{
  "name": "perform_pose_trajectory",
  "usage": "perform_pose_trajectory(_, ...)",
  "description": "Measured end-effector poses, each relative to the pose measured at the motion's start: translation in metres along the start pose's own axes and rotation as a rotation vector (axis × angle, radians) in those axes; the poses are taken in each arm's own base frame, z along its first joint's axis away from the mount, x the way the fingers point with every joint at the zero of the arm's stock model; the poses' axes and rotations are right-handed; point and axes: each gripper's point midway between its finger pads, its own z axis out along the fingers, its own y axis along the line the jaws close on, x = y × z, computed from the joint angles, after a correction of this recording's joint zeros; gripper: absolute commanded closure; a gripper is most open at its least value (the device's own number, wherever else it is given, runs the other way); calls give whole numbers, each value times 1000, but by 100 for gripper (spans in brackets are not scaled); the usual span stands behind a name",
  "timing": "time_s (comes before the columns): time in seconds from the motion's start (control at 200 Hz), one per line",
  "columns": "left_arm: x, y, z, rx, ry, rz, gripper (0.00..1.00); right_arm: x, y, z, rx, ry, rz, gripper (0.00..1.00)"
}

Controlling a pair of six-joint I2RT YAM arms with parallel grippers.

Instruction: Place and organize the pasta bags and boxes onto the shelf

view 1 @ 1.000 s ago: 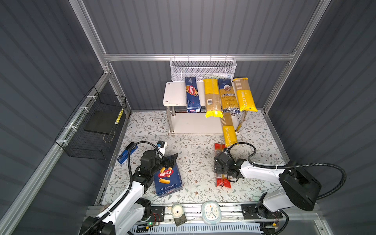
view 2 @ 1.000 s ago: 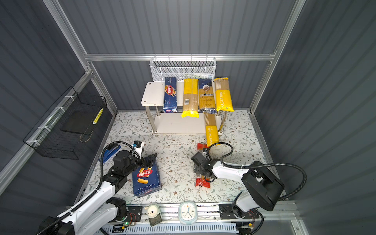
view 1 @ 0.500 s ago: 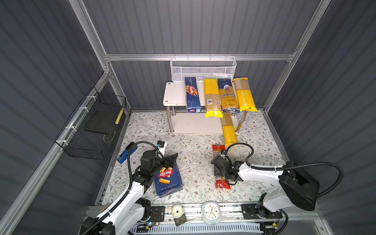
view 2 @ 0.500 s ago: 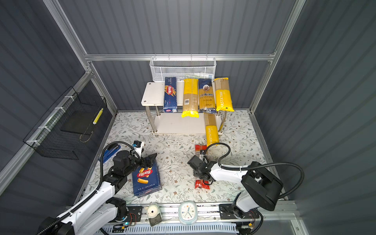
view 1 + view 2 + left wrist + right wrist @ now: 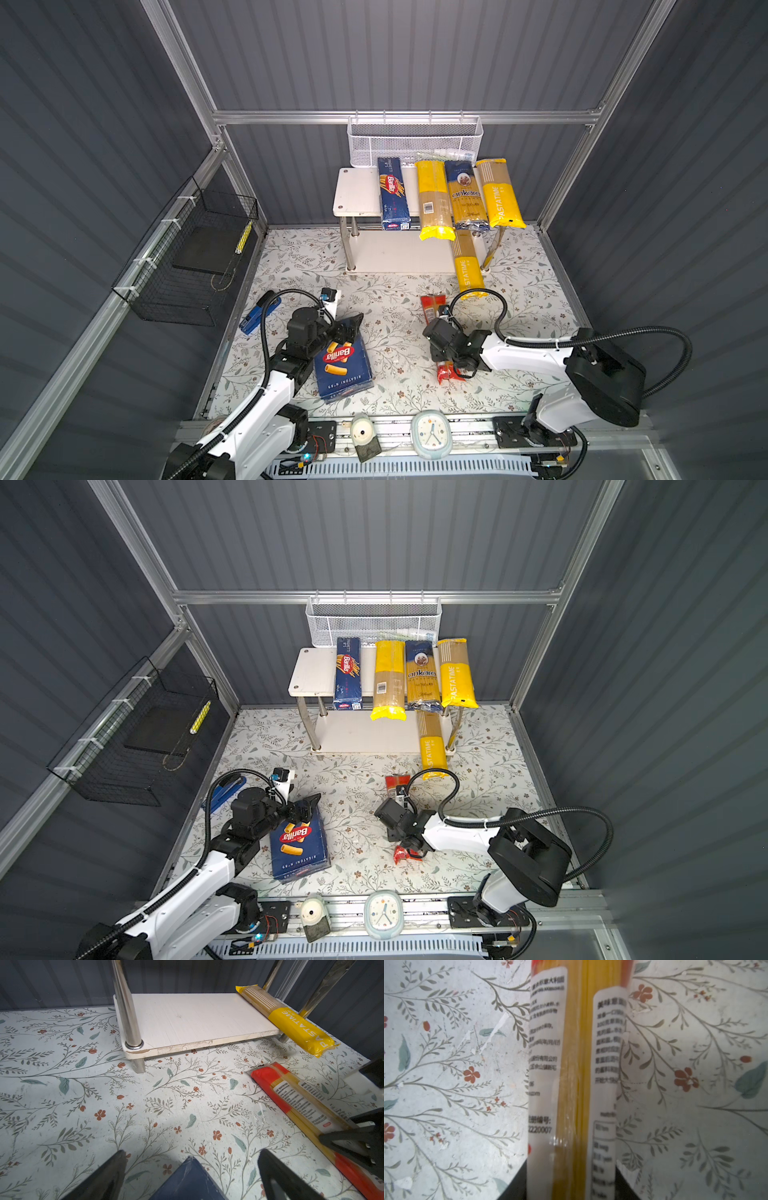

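The white two-tier shelf [image 5: 357,195] stands at the back. On its top board lie the narrow Barilla box [image 5: 392,193], a plain yellow bag [image 5: 433,199], the blue ankara bag [image 5: 466,195] and a PASTATIME bag [image 5: 498,195]. Another PASTATIME bag [image 5: 467,266] lies on the lower board [image 5: 197,1018] and sticks out over the floor. The red bag [image 5: 432,305] lies on the floral floor, with my right gripper [image 5: 571,1184] closing around its middle, a finger on each side. My left gripper [image 5: 193,1153] hangs open over a corner of the wide Barilla box [image 5: 343,368].
A white mesh basket [image 5: 415,141] hangs on the back wall above the shelf. A black wire basket [image 5: 195,257] hangs on the left wall. A blue tool [image 5: 259,311] lies at the left floor edge. A clock [image 5: 431,432] and a small white device [image 5: 361,432] sit on the front rail.
The right gripper's jaws have narrowed onto the red bag, and gripper and bag have shifted slightly leftward. The left arm has not moved.
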Motion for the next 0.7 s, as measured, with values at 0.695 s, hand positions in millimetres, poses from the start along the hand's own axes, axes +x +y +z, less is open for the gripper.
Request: perform_pose_trajectory(0.695, 1, 10, 1, -60, 4, -2, 0, -35, 19, -28, -118, -136, 3, 79)
